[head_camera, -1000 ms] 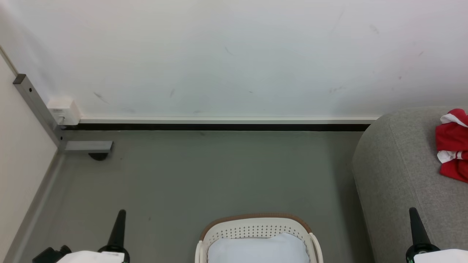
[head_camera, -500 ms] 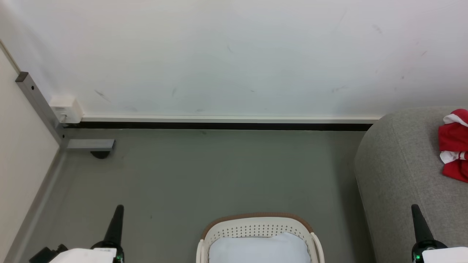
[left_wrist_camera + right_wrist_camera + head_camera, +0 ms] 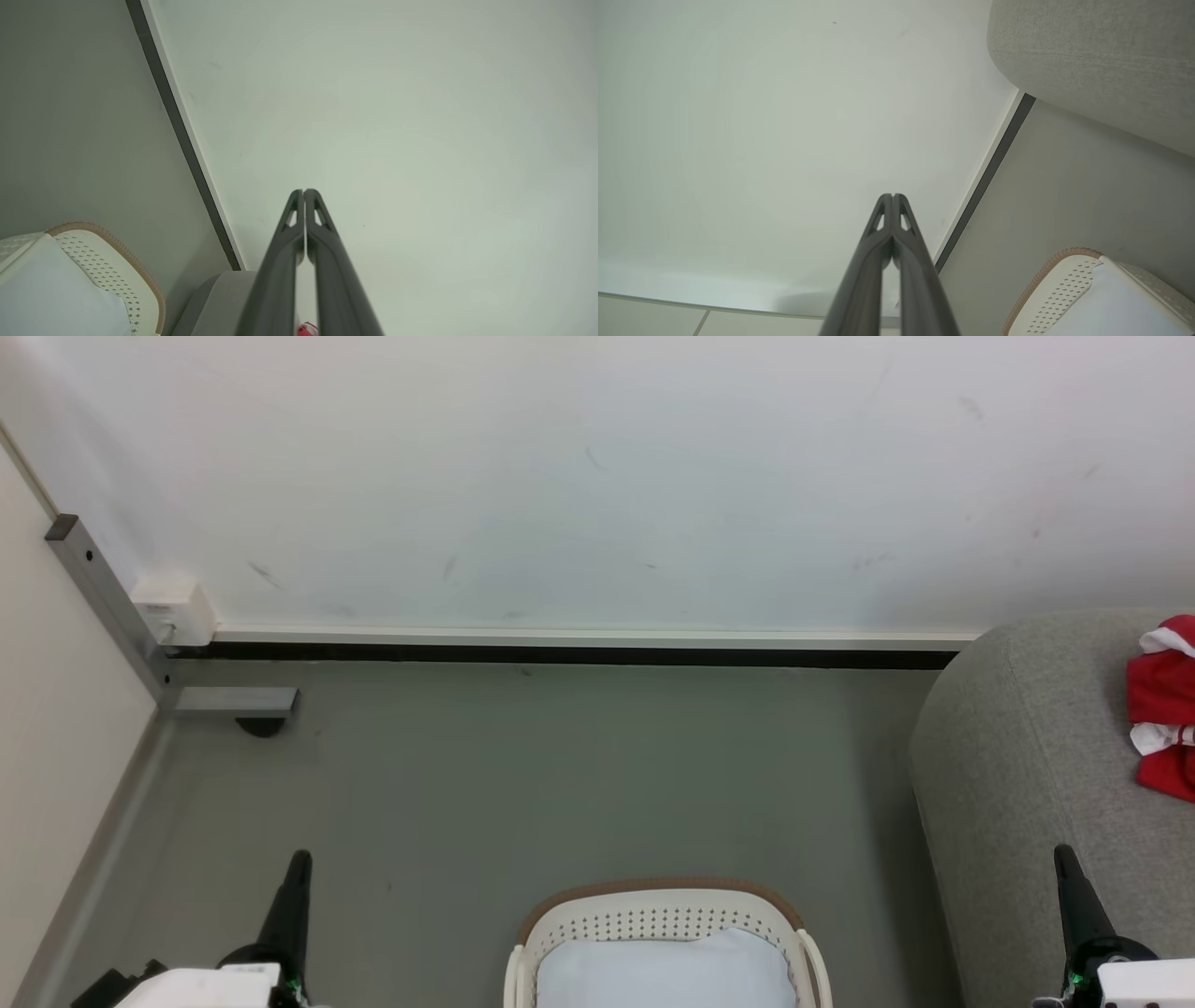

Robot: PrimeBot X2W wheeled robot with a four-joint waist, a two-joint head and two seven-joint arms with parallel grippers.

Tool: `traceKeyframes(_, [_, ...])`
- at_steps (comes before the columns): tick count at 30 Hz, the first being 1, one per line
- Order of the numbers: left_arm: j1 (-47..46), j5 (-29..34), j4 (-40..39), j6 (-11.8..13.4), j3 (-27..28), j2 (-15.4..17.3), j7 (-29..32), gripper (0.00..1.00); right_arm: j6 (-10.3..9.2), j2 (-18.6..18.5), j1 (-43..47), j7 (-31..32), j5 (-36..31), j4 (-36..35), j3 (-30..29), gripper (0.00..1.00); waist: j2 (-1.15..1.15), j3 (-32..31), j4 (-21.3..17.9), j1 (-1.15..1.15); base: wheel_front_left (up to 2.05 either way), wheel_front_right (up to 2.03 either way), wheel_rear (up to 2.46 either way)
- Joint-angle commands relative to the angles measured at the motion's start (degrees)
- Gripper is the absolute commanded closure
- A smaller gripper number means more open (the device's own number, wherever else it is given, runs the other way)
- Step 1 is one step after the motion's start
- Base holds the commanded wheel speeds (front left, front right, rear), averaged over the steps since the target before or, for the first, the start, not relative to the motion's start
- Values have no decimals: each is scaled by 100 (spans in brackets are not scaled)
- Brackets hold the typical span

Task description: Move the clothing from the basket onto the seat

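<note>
- The red clothing (image 3: 1162, 709), with white trim, lies bunched on top of the grey sofa (image 3: 1027, 756) at the far right of the head view, partly cut off by the picture's edge.
- The sofa's rounded end stands near the basket (image 3: 658, 889), with a strip of bare floor (image 3: 560, 784) between them.
- The basket sits on the floor straight ahead of the robot. The part of its inside in view holds a flat pale cloth liner (image 3: 665, 971) and nothing red. Its near half runs off the bottom of the picture, so I cannot tell what lies there.
- The left gripper (image 3: 299, 863) and right gripper (image 3: 1062, 859) hang either side of the basket, well apart from it. In each wrist view the two fingers are pressed together at the tips, with nothing between them.
- Judging from this, the move looks finished or close to it. To finish well:
  - tilt the head down and check the hidden near half of the basket before calling it done
  - if more red fabric is there, spread the fingers before reaching in
  - pinch the fabric alone, leave the liner flat, and lift clear of the brown rim
- No brand or writing can be read. The small white box (image 3: 173, 611) on the wall (image 3: 597, 476) has marks too small to make out.
</note>
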Motion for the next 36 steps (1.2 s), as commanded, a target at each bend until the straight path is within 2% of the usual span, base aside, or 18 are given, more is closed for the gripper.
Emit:
traceKeyframes(1, [-73,-104,-56,-30,41,19,41,100,-10,-57,-70,41,109,-40,-21,100,0,1,3,0,0,0,0])
traceKeyframes(23, [-91,-993,-169,-35,136,3,269,100,-12,-60,-130,270,1002,-139,-96,100,0,35,65,0,0,0,0])
traceKeyframes(36, [-88,-970,-167,-35,132,4,265,100,-12,-59,-127,269,966,-132,-93,100,0,35,65,0,0,0,0])
